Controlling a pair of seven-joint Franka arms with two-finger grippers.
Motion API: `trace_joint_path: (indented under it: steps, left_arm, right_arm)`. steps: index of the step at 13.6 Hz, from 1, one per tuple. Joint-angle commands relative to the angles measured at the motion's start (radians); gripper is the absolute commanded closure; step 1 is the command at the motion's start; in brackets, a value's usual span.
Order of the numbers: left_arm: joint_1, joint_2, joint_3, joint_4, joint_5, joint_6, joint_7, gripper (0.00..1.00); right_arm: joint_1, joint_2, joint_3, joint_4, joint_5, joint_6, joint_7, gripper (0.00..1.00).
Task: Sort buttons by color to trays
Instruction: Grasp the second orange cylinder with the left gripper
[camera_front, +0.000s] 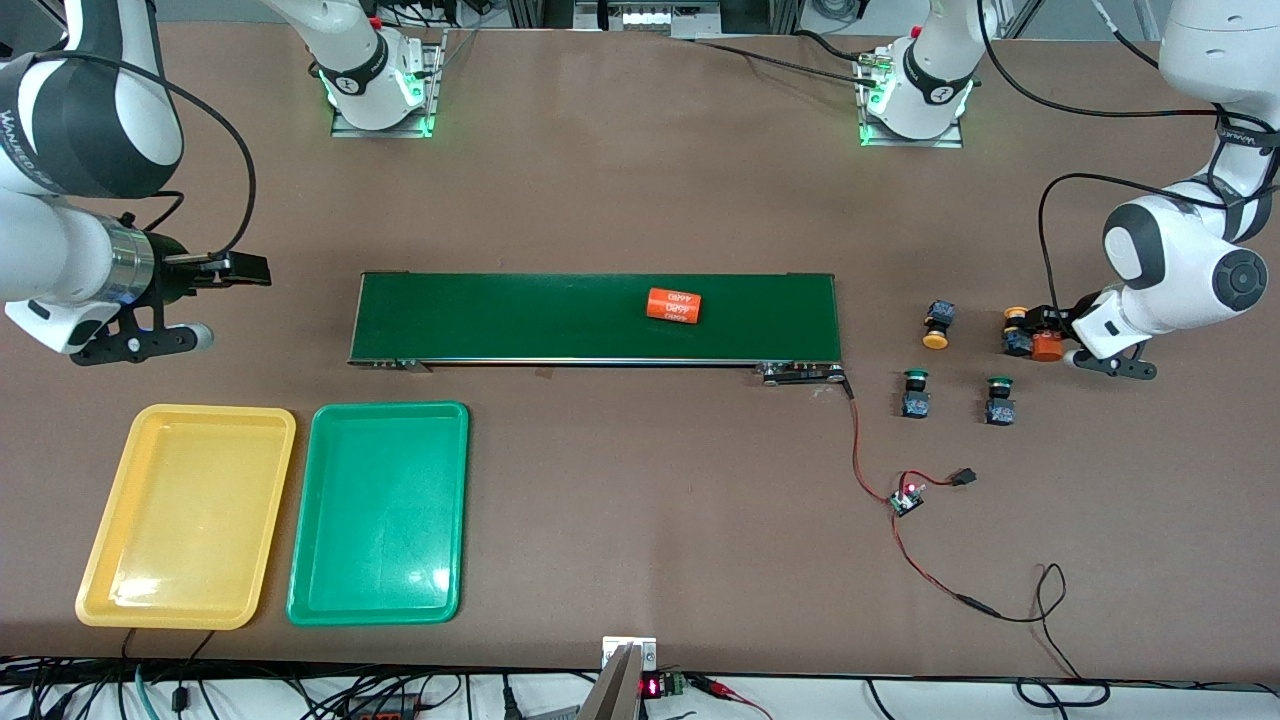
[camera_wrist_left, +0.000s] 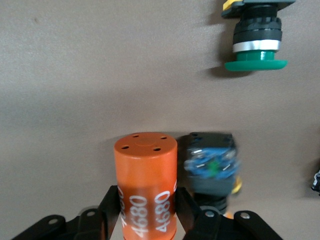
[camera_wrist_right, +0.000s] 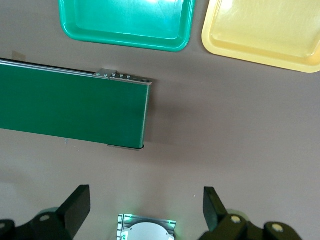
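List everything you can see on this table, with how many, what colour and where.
Yellow-capped buttons: two, by the left arm's end; one off the conveyor's end, one beside the gripped cylinder.
Green-capped buttons: two, nearer the front camera than the yellow-capped ones.
Yellow tray: one, at the right arm's end.
Green tray: one, beside the yellow tray.
Conveyor belt: one, dark green, mid-table.
Orange cylinders marked 4680: two; one on the belt, one in the left gripper.
Small circuit board with red wires: one.
Left gripper: fingers on either side of the cylinder.
Right gripper: open, waiting.
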Motion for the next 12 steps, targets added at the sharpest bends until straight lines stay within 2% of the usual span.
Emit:
trace_joint_path:
  steps: [1, 3, 4, 6, 10, 12]
  left_arm:
    - [-0.006, 0.014, 0.006, 0.005, -0.035, 0.014, 0.026, 0.62]
    - [-0.006, 0.014, 0.006, 0.007, -0.043, 0.012, 0.027, 0.64]
    - [-0.006, 0.014, 0.006, 0.007, -0.044, 0.014, 0.026, 0.70]
    - [-0.008, -0.015, 0.005, 0.045, -0.043, -0.025, 0.023, 0.73]
    - [-0.023, -0.050, -0.006, 0.219, -0.038, -0.316, 0.017, 0.74]
    - [-0.023, -0.079, -0.056, 0.278, -0.032, -0.415, 0.020, 0.75]
  right_arm:
    - [-0.005, -0.005, -0.008, 0.032, 0.002, -0.032, -0.005, 0.00]
    - [-0.017, -0.005, -0.017, 0.051, 0.002, -0.030, -0.006, 0.00]
    - [-0.019, -0.005, -0.017, 0.051, 0.002, -0.030, 0.001, 0.00]
    - [-0.017, -0.006, -0.018, 0.052, -0.005, -0.026, 0.002, 0.00]
    - [-0.020, -0.006, -0.051, 0.055, 0.001, -0.004, 0.029, 0.00]
    - [-0.025, -0.005, -0.049, 0.054, 0.003, 0.028, 0.029, 0.00]
